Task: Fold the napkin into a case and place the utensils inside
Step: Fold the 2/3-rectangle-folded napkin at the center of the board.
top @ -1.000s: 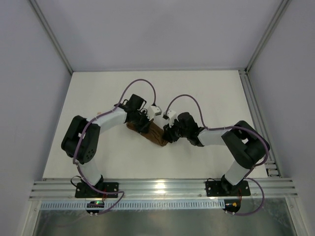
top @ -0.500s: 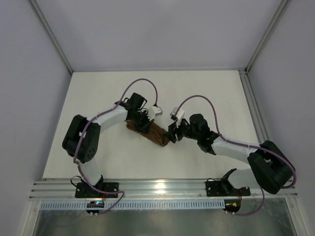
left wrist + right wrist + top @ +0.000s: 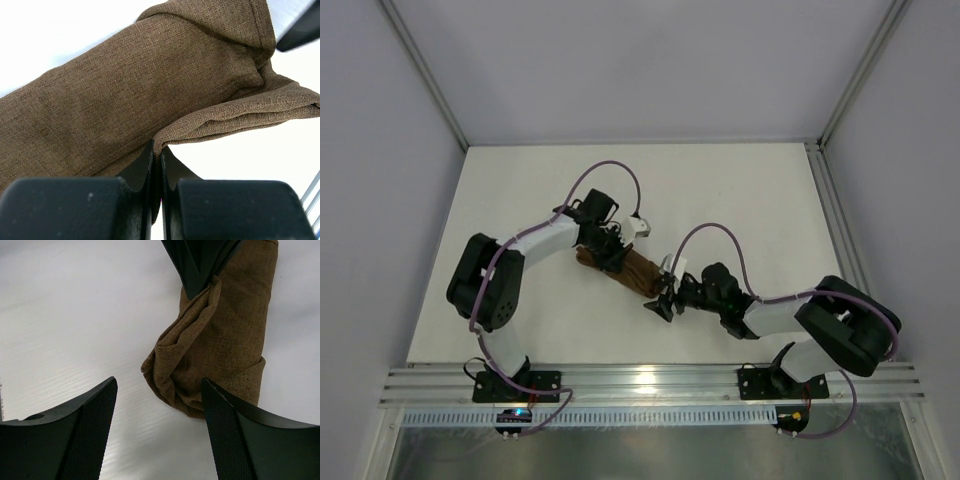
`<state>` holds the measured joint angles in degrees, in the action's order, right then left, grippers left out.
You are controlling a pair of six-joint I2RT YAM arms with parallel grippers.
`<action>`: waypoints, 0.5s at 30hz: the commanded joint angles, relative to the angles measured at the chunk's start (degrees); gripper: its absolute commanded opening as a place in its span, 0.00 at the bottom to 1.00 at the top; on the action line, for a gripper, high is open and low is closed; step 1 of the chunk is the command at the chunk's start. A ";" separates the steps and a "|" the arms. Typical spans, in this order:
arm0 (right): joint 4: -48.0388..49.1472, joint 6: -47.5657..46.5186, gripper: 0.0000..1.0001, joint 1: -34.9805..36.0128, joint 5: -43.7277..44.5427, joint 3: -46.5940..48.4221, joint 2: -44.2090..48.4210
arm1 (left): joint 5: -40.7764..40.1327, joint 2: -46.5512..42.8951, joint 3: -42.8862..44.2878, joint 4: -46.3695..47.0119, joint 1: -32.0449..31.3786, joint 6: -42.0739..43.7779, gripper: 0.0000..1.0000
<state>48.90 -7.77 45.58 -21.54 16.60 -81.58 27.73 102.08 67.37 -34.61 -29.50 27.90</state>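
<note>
From above I saw the white desk (image 3: 740, 190) with the left arm (image 3: 545, 240) reaching in from 8 o'clock and the right arm (image 3: 770, 315) from 4 o'clock. The napkin (image 3: 638, 270), folded into a narrow brown oblong, lay near the desk's centre, running from 10 o'clock to 4 o'clock. The left pincer (image 3: 160, 150) was clenched on a layered fold edge of the napkin at its 10 o'clock end. The right pincer (image 3: 159, 382) sat released just off the 4 o'clock end, its jaws spread wide and grasping nothing.
</note>
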 commanded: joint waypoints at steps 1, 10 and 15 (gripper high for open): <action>9.20 -0.49 0.72 0.73 2.90 2.91 -3.75 | 1.72 -0.48 1.62 -0.81 -0.12 1.01 0.05; 8.84 1.08 0.70 3.90 5.37 9.41 -12.54 | 1.98 -0.22 1.88 -0.99 -0.21 0.66 0.04; 6.91 3.37 0.42 4.16 6.16 11.79 -14.22 | 1.89 -0.48 1.88 -1.07 -0.21 0.58 0.05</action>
<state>52.66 -6.48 49.39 -17.15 26.24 -95.26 28.16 102.08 67.37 -34.92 -29.52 28.12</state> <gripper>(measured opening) 0.522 0.052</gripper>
